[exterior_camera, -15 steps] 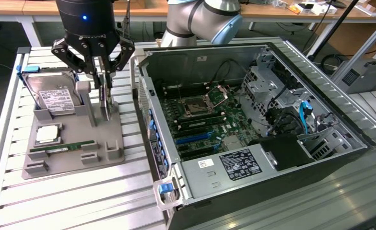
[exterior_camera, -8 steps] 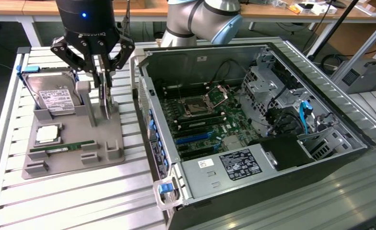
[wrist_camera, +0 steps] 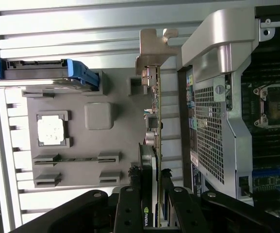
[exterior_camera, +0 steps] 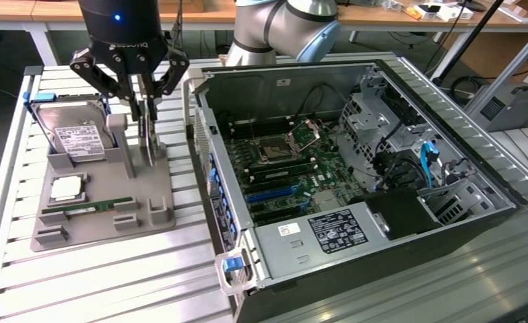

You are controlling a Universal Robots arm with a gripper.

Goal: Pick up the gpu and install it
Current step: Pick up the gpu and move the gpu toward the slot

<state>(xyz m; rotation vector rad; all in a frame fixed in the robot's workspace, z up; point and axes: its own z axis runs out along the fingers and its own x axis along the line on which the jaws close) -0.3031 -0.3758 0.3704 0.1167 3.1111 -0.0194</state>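
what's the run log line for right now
pincer: shut on gpu | gpu: upright, above grey tray | tray: hard drive, memory stick in place | pc case: open, gpu not installed

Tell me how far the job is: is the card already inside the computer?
Not yet. Done: the gripper is closed on the card by its top edge. In hand: the card stands on edge at the gray tray, beside the open computer. Left: the install; the blue slots are bare.
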